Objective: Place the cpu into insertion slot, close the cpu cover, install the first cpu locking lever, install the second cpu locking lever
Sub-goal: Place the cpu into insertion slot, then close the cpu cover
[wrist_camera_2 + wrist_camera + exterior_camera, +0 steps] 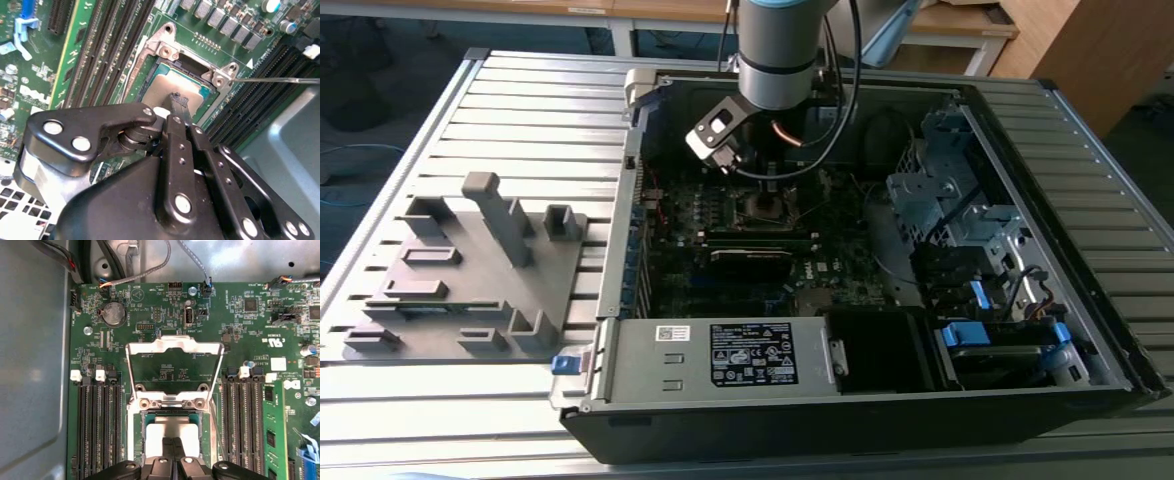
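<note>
Plainly, the cpu (156, 436), a small square chip with a dull silver-grey top, lay seated in the insertion slot (142, 437) on the green motherboard (240, 340), between banks of long black memory slots (97, 430). The gripper (177, 100) had its black fingers clenched together, grasping nothing, their tips down at the middle of the chip's top. The cpu cover (150, 345), a shiny silver frame, stood hinged back off the slot. In the exterior view a white-and-black label (751, 354) sat on the near grey power supply (654, 360) of the open computer case (1067, 110); its writing could not be read.
</note>
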{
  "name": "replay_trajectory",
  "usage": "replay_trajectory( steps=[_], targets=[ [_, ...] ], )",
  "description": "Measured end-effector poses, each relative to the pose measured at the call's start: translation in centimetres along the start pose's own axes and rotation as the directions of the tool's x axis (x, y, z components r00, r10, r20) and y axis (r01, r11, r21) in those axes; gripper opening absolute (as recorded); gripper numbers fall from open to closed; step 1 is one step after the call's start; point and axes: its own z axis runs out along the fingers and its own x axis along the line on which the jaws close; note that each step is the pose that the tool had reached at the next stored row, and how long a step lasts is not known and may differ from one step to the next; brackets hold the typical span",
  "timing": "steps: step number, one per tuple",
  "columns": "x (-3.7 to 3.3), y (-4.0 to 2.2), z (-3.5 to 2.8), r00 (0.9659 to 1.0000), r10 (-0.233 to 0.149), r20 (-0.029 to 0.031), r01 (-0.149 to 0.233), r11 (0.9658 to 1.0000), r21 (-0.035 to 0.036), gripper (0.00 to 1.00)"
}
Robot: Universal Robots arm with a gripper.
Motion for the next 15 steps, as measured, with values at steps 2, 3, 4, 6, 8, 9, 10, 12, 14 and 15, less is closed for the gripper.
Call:
replay_trajectory(
  steps=[2, 3, 4, 6, 8, 9, 10, 12, 14, 15],
  targets=[
    [0.00, 0.02, -0.38, 1.0000, 0.000, 0.0003, 0.000, 1.0000, 0.0002, 0.11],
    [0.01, 0.03, -0.53, 1.0000, 0.000, 0.0003, 0.000, 1.0000, 0.0001, 0.11],
    [0.01, 0.03, -0.60, 1.0000, 0.000, 0.0002, 0.000, 1.0000, 0.0001, 0.11],
    [0.01, 0.03, -0.60, 1.0000, 0.000, 0.0000, 0.000, 1.0000, 0.0000, 0.11],
    [0.01, 0.03, -0.61, 1.0000, 0.000, 0.0001, 0.000, 1.0000, 0.0001, 0.11],
    [0.00, 0.03, -0.74, 1.0000, 0.000, 0.0008, 0.000, 1.0000, 0.0005, 0.11],
    [0.01, 0.04, -0.87, 1.0000, 0.000, 0.0006, 0.000, 1.0000, 0.0003, 0.11],
    [0.02, 0.05, -0.96, 1.0000, 0.000, 0.0002, 0.000, 1.0000, 0.0002, 0.11],
    [0.01, 0.05, -0.99, 1.0000, 0.000, 0.0002, 0.000, 1.0000, 0.0001, 0.11],
    [0.02, 0.05, -1.03, 1.0000, 0.000, 0.0002, 0.000, 1.0000, 0.0002, 0.11]
  ],
)
